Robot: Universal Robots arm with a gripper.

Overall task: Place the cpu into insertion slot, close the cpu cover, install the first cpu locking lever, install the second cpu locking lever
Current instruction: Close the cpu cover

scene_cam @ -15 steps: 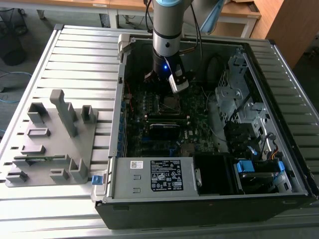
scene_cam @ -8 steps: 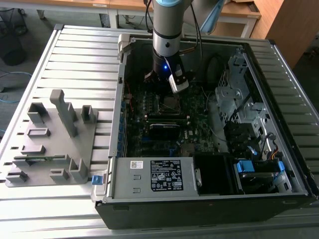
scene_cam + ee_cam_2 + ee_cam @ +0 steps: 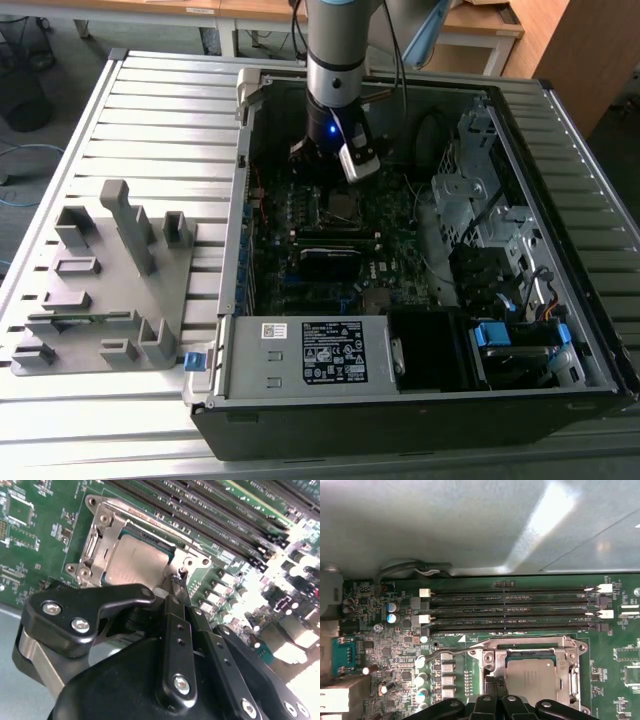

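Inside the open computer case, my gripper (image 3: 326, 166) hangs low over the green board. The cpu (image 3: 532, 677), a silver square, lies in the insertion slot (image 3: 345, 207). Over it, the cpu cover (image 3: 566, 672) lies flat as a silver frame, with the chip showing through its cut-out. In the second wrist view the black fingertips meet at one corner of the socket, beside the cpu (image 3: 134, 560) and the cover (image 3: 95, 545). My gripper (image 3: 177, 581) is shut, and nothing shows between its fingers. A thin wire locking lever (image 3: 451, 651) sticks out sideways from the socket, close to my gripper (image 3: 496, 694).
Several long black memory slots (image 3: 515, 610) run just beyond the socket. A black card (image 3: 338, 262) and the power supply (image 3: 310, 355) lie nearer the case front, drive bays (image 3: 480, 200) at the exterior view's right. A grey fixture rack (image 3: 110, 280) stands on the slatted table.
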